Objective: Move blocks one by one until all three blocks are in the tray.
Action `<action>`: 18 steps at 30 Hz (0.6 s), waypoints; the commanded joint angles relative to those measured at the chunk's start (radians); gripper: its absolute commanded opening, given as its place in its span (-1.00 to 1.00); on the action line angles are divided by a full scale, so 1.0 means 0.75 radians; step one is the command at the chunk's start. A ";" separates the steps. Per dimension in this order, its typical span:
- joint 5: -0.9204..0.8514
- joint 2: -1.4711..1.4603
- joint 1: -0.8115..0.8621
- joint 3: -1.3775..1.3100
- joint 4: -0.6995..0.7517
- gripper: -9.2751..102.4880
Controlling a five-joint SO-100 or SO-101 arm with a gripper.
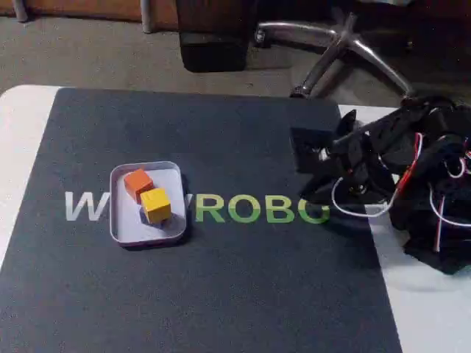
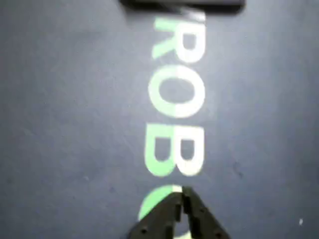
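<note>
The pale tray (image 1: 121, 220) sits on the dark mat, left of centre in the fixed view. Inside it are an orange block (image 1: 137, 183) and a yellow block (image 1: 156, 205), touching each other. My gripper (image 1: 313, 200) rests low over the mat at the right, well apart from the tray, with the black arm folded behind it. In the wrist view the gripper (image 2: 182, 195) enters from the bottom edge, its two black fingertips closed together with nothing between them, above the green and white lettering.
A dark mat (image 1: 221, 294) with white and green letters covers most of the white table (image 1: 430, 316). The arm's base and loose wires (image 1: 434, 213) fill the right side. A chair base (image 1: 346, 44) stands on the floor behind the table.
</note>
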 commanded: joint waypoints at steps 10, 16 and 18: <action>0.047 0.022 -0.217 0.004 0.258 -0.98; 0.178 0.022 -0.382 0.004 0.278 -0.98; 0.178 0.022 -0.387 0.004 0.278 -0.98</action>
